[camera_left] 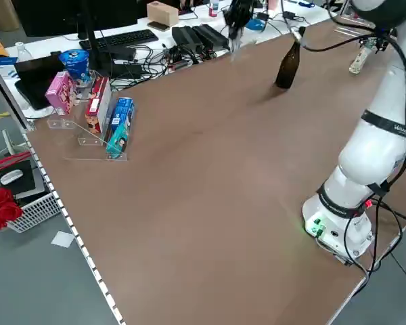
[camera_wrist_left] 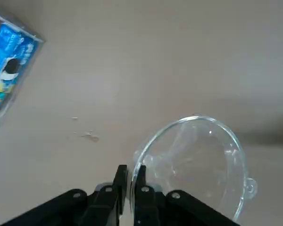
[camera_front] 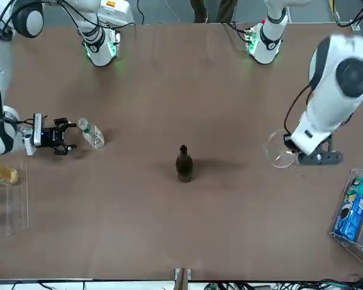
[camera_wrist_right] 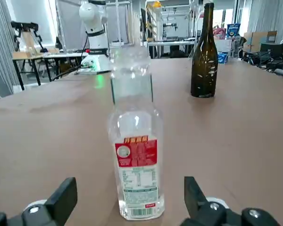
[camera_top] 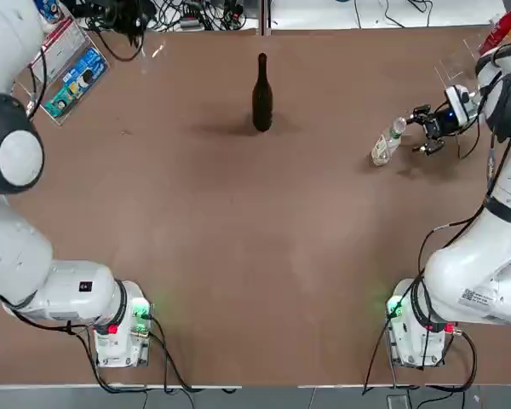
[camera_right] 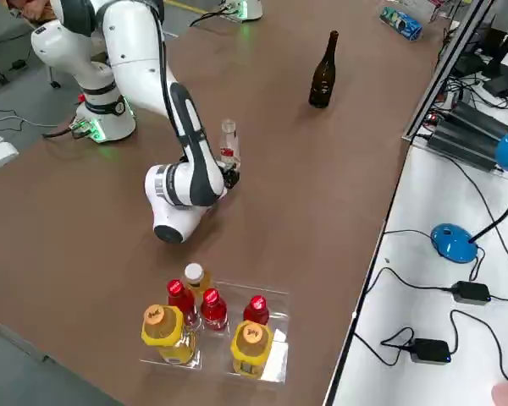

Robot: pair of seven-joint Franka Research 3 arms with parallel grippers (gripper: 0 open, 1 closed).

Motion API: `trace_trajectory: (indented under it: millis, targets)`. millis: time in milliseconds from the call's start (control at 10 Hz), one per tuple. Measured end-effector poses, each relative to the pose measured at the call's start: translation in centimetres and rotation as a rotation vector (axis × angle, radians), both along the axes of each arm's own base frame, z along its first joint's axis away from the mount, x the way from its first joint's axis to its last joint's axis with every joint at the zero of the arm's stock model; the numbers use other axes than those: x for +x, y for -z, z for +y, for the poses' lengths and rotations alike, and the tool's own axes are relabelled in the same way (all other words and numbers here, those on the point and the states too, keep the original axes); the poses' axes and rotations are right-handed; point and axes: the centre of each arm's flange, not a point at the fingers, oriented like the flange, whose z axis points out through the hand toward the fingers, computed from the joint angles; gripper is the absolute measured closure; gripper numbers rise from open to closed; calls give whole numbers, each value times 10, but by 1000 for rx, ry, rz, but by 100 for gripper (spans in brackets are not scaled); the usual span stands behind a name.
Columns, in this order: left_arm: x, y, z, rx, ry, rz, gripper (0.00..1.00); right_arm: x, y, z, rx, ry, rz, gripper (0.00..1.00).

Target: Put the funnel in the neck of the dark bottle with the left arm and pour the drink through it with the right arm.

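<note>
Left claw [camera_wrist_left: 130, 176]: pinches funnel [camera_wrist_left: 198, 165] by rim, off worktop, near left edge.
Dark bottle [camera_top: 261, 95]: upright, mid-worktop, toward far edge.
Right claw [camera_wrist_right: 127, 200]: open, drink [camera_wrist_right: 134, 155] upright just beyond fingertips, near right edge.

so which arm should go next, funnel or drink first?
Left. Its left gripper is shut on the funnel rim, lifted, and the dark bottle neck is bare. The open right gripper is still short of the drink.
</note>
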Motion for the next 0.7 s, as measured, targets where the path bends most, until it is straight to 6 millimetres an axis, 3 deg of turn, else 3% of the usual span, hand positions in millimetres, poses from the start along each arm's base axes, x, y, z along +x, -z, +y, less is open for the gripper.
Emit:
trace_trajectory:
  millis: [200,300,700]
  targets:
    - [-27,-58,-28,-199,-6,-43,89,-5,19,8,33,3,25,0]
    - [-41,-77,-46,-270,4,-52,89,-5,24,13,48,3,28,0]
    - [-73,-95,-137,-447,-18,-53,89,6,30,39,101,-1,9,0]
